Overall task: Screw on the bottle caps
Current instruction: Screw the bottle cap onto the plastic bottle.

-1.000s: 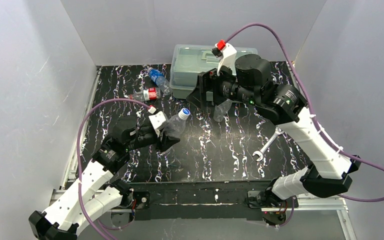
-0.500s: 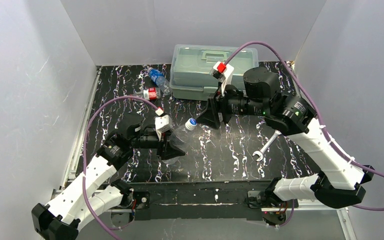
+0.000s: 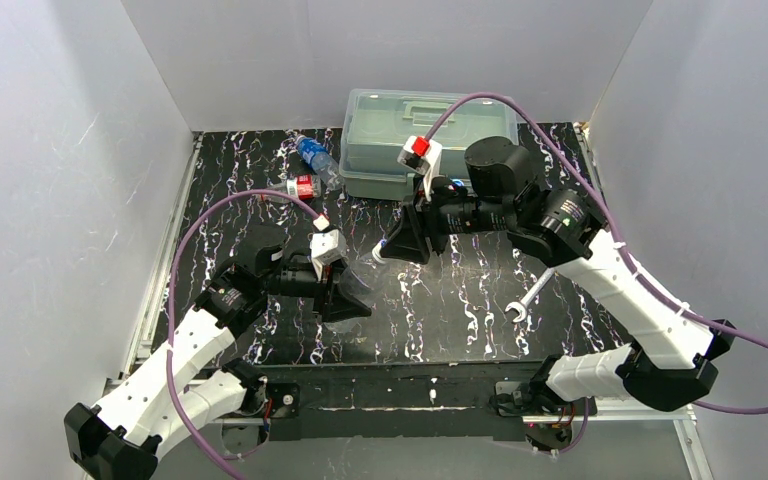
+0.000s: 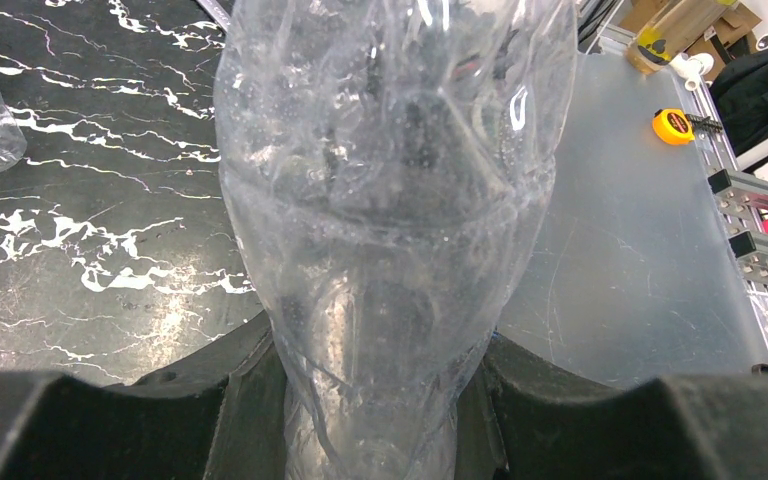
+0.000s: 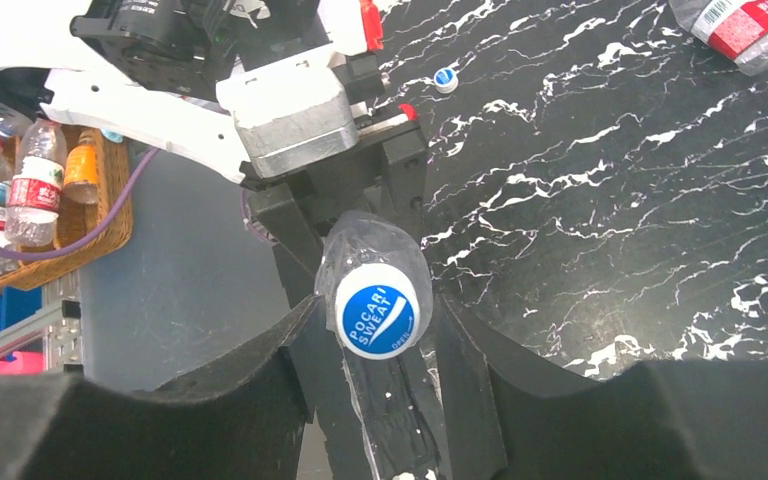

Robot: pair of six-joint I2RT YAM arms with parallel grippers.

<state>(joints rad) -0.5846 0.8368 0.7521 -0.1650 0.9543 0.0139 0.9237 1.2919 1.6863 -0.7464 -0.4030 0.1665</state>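
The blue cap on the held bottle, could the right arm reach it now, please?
Probably yes: the right gripper flanks the blue cap with nothing between, while the left gripper holds the clear bottle.

Your right gripper [image 3: 388, 250] has swung away from the box [image 3: 380, 130] and over to the bottle [image 4: 390, 220], and its jaws have narrowed around the blue-and-white cap [image 5: 377, 309].

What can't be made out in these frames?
Left wrist: held bottle fills the view; its neck and blue cap are cut off by the top edge.
Top view: that cap is partly hidden behind the right gripper.
Right wrist: threads are covered by the cap; whether the right fingers touch it is unclear.
Top view: red-label bottle and blue-label bottle too small to tell if capped.
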